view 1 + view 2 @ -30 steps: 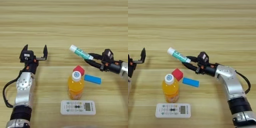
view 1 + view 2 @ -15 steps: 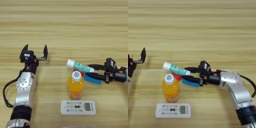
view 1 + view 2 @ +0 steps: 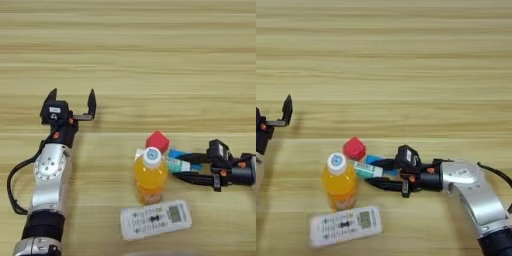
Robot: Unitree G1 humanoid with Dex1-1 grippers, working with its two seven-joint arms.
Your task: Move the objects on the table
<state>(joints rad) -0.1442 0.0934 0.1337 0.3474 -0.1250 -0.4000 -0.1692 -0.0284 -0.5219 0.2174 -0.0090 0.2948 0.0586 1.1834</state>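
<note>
The right claw [image 3: 372, 173] is closed on the tube [image 3: 368, 169], held low over the bench [image 3: 406, 60], its tip touching the bottle [image 3: 339, 181]. The cube [image 3: 354, 148] lies just beyond. The bottle could be toppled by further push. The left claw [image 3: 72, 105] is parked open.

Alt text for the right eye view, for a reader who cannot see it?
The right gripper reaches in from the right, holding a green-white tube low beside an orange juice bottle. A red cube lies behind them, a white remote in front.

One bottle [image 3: 150, 173], remote [image 3: 155, 219], cube [image 3: 157, 141] (tube [image 3: 368, 169])
</note>
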